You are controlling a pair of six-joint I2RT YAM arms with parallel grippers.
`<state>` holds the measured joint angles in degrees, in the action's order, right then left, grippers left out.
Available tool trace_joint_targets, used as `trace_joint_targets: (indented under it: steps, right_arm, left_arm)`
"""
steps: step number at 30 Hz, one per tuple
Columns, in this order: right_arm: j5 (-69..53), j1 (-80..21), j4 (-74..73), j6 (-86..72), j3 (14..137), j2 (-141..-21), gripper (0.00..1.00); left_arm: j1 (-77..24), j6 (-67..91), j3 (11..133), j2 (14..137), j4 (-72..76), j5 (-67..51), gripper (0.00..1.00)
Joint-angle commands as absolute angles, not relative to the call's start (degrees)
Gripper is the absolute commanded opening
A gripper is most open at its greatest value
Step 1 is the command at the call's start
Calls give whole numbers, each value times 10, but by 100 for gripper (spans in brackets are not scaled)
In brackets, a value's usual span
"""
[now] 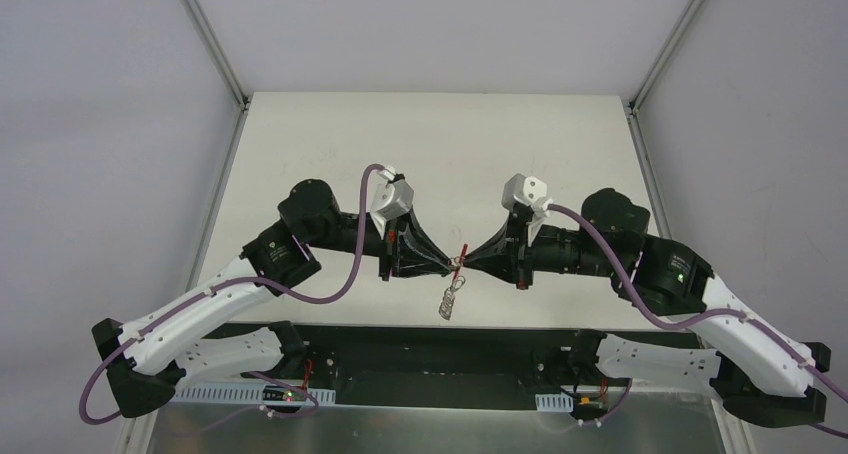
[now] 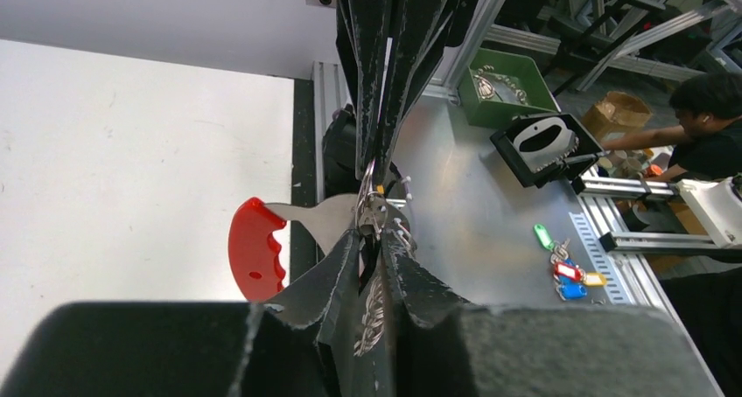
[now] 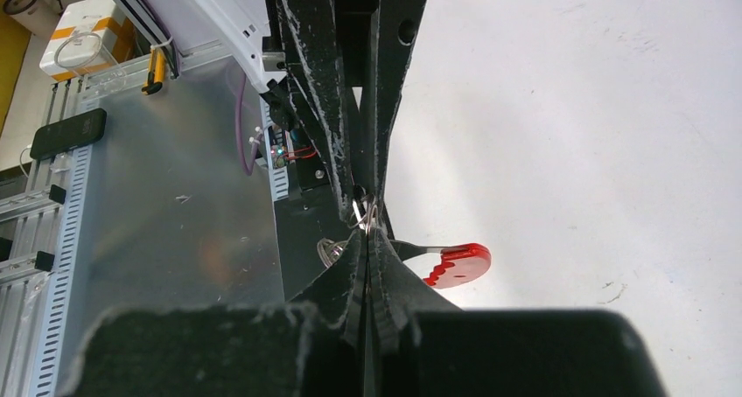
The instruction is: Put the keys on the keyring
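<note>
Both arms meet tip to tip above the near part of the table (image 1: 330,144), so the keyring (image 1: 461,258) hangs in the air where you can work it from two sides instead of chasing it flat on the surface. Left gripper (image 1: 447,265): jaws drawn down to a sliver and pinched on the thin wire loops (image 2: 371,206), with the red crescent (image 2: 255,249) sticking out sideways just beside the tips. Right gripper (image 1: 473,260): likewise nearly closed and clamped on the same wire bunch from the opposite side, its tips almost touching the left's. Judgement: one side steadies the ring while the other works a coil or feeds a key. Which wire each pad holds cannot be told at this size. A silver cluster, likely the keys (image 1: 450,300), dangles below the pinch point, clear of the table. Whether any key is threaded yet you cannot tell here.
</note>
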<state>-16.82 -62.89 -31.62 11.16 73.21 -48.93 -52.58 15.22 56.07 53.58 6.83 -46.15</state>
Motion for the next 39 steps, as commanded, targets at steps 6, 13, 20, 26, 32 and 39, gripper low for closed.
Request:
trace_joint_targets:
  steps: [6, 13, 20, 26, 32, 39]
  right_arm:
    - [-154, -636, -246, 105, 725, -468, 0]
    - [-157, -637, -170, 113, 671, -432, 0]
    - [-166, -637, -38, 137, 590, -396, 0]
    - [-184, -637, 42, 154, 566, -388, 0]
    - [-209, -637, 85, 147, 560, -399, 0]
    - [-219, -638, 78, 131, 565, -402, 0]
  left_arm:
    - [-532, 149, 567, 537, 87, -472, 0]
    - [-532, 146, 565, 537, 87, -477, 0]
    - [-532, 147, 566, 543, 87, -496, 0]
    - [-531, 148, 565, 541, 87, -503, 0]
    - [-531, 150, 560, 539, 97, -512, 0]
    - [-531, 151, 557, 525, 97, -489, 16]
